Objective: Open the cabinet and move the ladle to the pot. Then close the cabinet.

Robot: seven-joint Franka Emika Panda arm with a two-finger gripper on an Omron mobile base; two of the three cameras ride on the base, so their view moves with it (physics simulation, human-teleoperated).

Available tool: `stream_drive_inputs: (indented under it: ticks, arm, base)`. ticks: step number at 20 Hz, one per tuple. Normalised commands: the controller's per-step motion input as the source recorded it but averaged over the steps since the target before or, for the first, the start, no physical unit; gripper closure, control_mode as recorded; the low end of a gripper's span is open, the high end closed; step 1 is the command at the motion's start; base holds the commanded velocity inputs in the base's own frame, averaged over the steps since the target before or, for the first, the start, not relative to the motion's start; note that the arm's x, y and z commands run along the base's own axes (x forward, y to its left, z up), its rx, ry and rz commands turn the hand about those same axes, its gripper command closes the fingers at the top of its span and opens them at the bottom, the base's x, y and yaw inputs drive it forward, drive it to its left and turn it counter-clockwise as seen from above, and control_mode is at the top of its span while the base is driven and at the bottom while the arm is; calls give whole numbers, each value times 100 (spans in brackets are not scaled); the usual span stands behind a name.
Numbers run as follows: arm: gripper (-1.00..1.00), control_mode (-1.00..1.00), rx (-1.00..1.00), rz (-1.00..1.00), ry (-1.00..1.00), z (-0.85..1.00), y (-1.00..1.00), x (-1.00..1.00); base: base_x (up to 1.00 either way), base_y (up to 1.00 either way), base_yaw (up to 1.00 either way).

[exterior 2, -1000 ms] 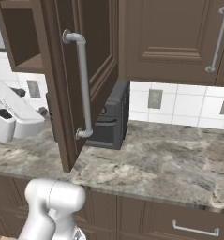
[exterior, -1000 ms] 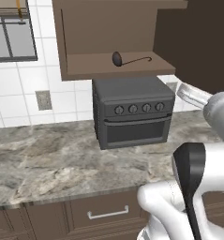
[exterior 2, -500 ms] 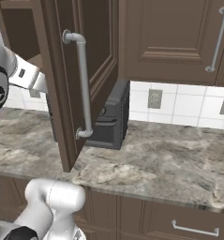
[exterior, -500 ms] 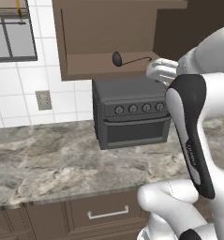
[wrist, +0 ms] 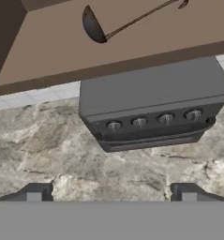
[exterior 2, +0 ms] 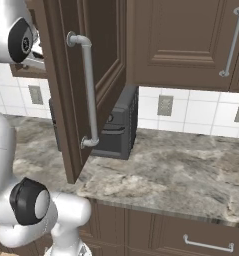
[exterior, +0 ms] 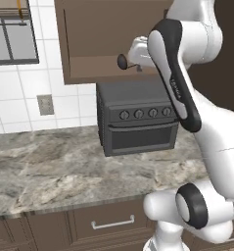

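The open cabinet (exterior: 94, 44) is fixed to the wall, and its brown shelf floor (wrist: 62, 51) is seen bare apart from the ladle (wrist: 97, 26), which is laid flat on it. Below, a mottled grey stone counter (exterior: 45, 171) is seen, on which a dark grey oven box (exterior: 138, 120) is set against the tiled wall.

Cabinet (exterior: 89, 29) dark brown wood, door handle (exterior 2: 88, 90) silver. Ladle (wrist: 97, 26) dark grey-black. Oven (exterior: 138, 117) dark grey, silvery knobs. Counter (exterior: 50, 171) mottled grey-brown stone. Wall tiles (exterior: 15, 103) white. Drawers (exterior: 108, 223) brown.
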Motion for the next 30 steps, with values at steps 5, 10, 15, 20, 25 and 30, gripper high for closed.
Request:
stream_drive_inputs:
  ticks: [5, 10, 15, 20, 25, 30]
  arm:
    - [-100, -100, -5, 9, 1, -22, 10, 76]
    - [-100, -100, -7, 8, -5, -48, 6, 57]
    - [-100, -100, -2, 6, -11, -18, 0, 46]
    - [-100, -100, 0, 6, -12, 0, 0, 46]
    - [-100, -100, 0, 4, -3, 0, 1, 56]
    - [-100, -100, 0, 1, 0, 0, 0, 67]
  base:
    - [0, 0, 0]
    - [0, 0, 0]
    - [0, 0, 0]
    - [0, 0, 0]
    - [0, 0, 0]
    - [0, 0, 0]
